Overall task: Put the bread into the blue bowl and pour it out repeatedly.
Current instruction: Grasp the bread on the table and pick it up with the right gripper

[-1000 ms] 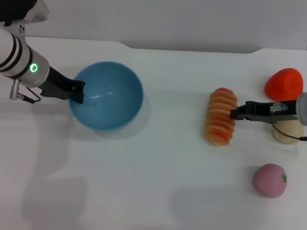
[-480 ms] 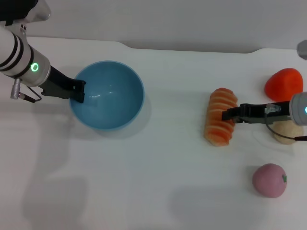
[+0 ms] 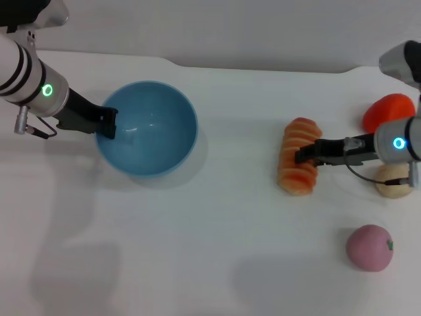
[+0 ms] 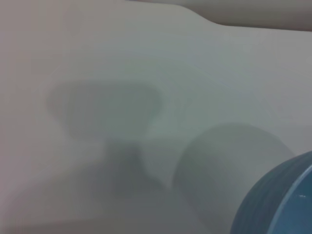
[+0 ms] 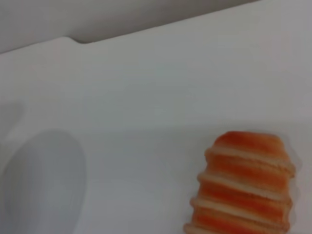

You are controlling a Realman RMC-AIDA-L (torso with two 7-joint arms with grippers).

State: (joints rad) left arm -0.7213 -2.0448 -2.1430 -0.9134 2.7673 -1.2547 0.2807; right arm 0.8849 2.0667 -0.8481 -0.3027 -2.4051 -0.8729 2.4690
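Observation:
The blue bowl [image 3: 154, 131] stands at the left of the white table, and its ribbed outer wall [image 4: 282, 204] shows in the left wrist view. My left gripper [image 3: 108, 124] is shut on the bowl's left rim. The bread [image 3: 297, 174], an orange-and-cream striped loaf, lies lengthwise at the right centre with its ridged top up; it also shows in the right wrist view as the loaf [image 5: 243, 190]. My right gripper [image 3: 301, 155] reaches in from the right and lies across the middle of the bread.
An orange-red toy [image 3: 389, 112] sits at the far right, with a tan ball [image 3: 393, 184] just in front of it under my right arm. A pink round toy [image 3: 370, 247] lies near the front right. The table's back edge [image 3: 263, 66] runs behind everything.
My right gripper has slid left from the bread's right side to over its middle, and the bread has shifted slightly left. The left gripper and the bowl have barely moved.

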